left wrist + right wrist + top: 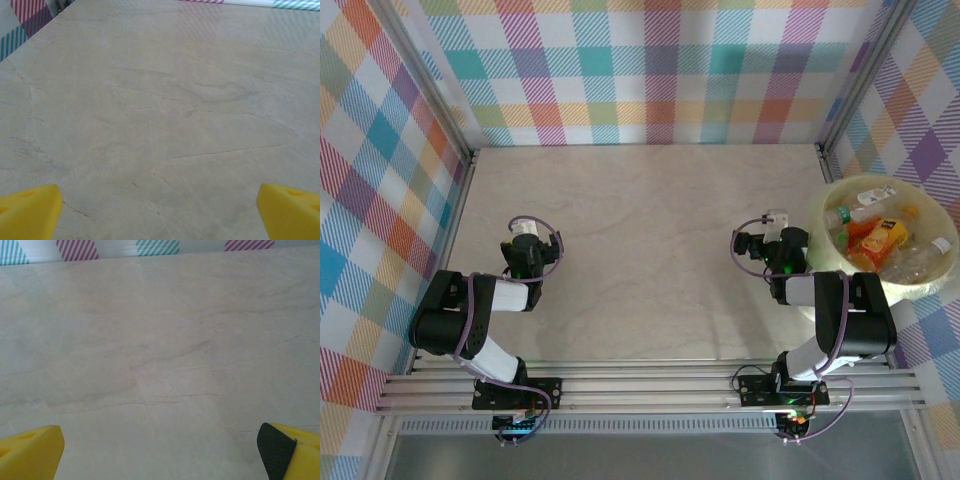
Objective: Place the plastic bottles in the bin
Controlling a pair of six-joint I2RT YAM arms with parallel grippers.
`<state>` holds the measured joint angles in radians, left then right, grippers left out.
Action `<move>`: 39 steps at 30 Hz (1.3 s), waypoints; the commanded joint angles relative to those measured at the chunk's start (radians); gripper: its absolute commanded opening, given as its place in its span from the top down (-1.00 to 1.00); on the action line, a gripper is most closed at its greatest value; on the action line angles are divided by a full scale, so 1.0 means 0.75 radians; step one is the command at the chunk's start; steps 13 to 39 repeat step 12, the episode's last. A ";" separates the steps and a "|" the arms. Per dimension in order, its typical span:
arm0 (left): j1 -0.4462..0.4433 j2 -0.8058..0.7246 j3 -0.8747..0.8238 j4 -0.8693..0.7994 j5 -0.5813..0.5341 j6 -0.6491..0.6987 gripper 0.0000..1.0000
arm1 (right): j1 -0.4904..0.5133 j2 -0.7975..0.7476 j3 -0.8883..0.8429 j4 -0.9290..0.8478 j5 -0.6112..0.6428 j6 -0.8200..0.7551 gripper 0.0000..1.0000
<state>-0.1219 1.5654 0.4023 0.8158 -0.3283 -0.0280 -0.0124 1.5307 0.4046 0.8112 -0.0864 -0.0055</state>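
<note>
Bottles (880, 235) sat heaped in the bin (910, 292) at the table's (650, 200) right edge, seen from overhead; maybe half a dozen, hard to count. Left wrist: the left gripper (160, 215) hung over marbled tabletop, yellow fingers (30, 210) spread wide. Right wrist: the right gripper (160, 452) was spread just as wide.

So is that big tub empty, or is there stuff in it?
Not empty: the bin holds a heap of plastic bottles, clear and orange-labelled.
</note>
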 commanded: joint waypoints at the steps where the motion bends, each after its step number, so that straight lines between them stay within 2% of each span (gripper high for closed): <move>1: 0.014 -0.001 -0.005 0.046 0.017 0.023 -1.00 | -0.002 0.004 0.011 0.018 0.013 0.026 -0.99; 39: 0.014 -0.001 -0.004 0.047 0.017 0.021 -1.00 | -0.004 0.005 0.014 0.015 0.004 0.021 -0.99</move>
